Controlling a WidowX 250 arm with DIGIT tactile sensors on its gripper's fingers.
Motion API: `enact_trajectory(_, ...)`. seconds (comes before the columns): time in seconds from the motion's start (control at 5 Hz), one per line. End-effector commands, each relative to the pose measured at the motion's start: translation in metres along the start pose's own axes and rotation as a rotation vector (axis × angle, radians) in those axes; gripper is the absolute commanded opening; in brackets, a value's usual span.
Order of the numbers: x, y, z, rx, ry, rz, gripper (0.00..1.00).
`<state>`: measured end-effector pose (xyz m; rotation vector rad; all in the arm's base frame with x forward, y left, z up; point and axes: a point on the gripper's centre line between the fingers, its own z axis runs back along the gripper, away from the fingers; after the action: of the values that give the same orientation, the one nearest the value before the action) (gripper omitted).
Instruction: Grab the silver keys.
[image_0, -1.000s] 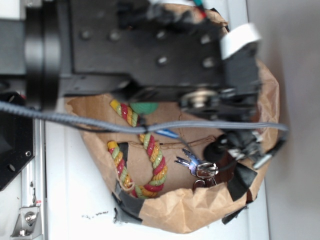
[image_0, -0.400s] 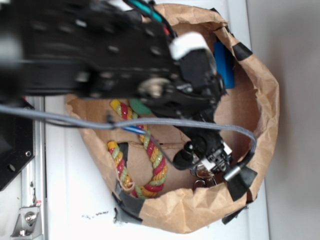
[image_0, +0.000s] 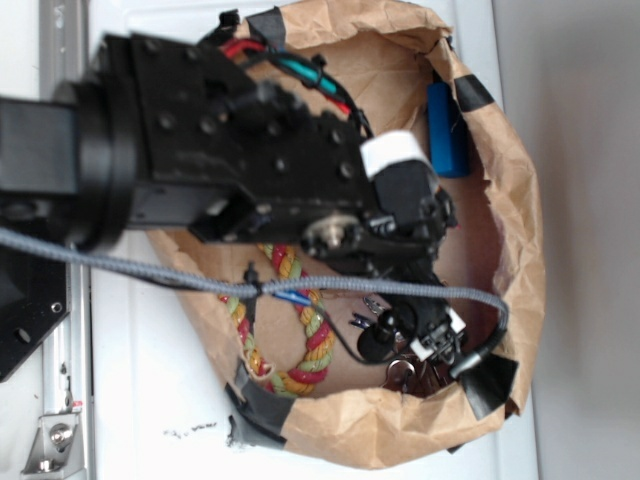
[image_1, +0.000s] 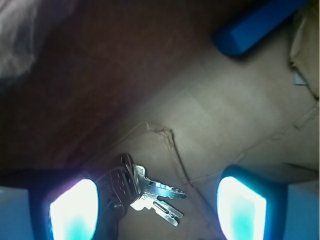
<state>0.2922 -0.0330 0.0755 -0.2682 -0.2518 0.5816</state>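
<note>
Exterior view first, and the black robot arm (image_0: 230, 150) fills the upper left, reaching over a crumpled brown paper bag (image_0: 520, 250) that lies open on the white bench (image_0: 150, 400), its rim patched with strips of black tape (image_0: 255, 420). A grey cable (image_0: 150, 272) sweeps across the front of the arm and over the bag's mouth. Inside the bag, a red, yellow and green rope toy (image_0: 310, 340) curls along the left part of the floor, and a blue cylinder (image_0: 447, 130) rests against the upper right wall, well apart from the rope. Down at the lower right of the bag sits the gripper (image_0: 425, 335), low over the bag floor, with the silver keys (image_0: 400, 372) just under and beside it, close to the bag's lower wall. Over to the wrist view now, and the two fingers (image_1: 75, 210) stand wide apart, glowing pale cyan at the bottom corners of the picture. The silver keys (image_1: 150, 192) lie flat on the brown paper between them, hard up against the left-hand one, blades pointing toward the right-hand one, which is clear of them. Their ring end is tucked in shadow by the left-hand finger. The blue cylinder (image_1: 255, 25) shows at the top right, far from the keys.
</note>
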Motion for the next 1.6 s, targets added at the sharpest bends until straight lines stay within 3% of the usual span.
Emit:
enact_trajectory(0.0, -0.005, -0.011, 0.003, -0.054, -0.013, -0.05, 1.0)
enact_trajectory(0.2, -0.006, -0.015, -0.002, -0.072, -0.003, -0.043, 1.0)
enact_trajectory(0.4, -0.036, 0.011, 0.002, -0.097, 0.025, -0.039, 1.0)
enact_trajectory(0.6, -0.037, -0.002, -0.002, -0.164, 0.017, -0.046, 1.0)
enact_trajectory(0.8, -0.037, -0.009, 0.001, -0.189, 0.011, -0.071, 1.0)
enact_trajectory(1.4, -0.037, -0.009, 0.001, -0.189, 0.011, -0.071, 1.0)
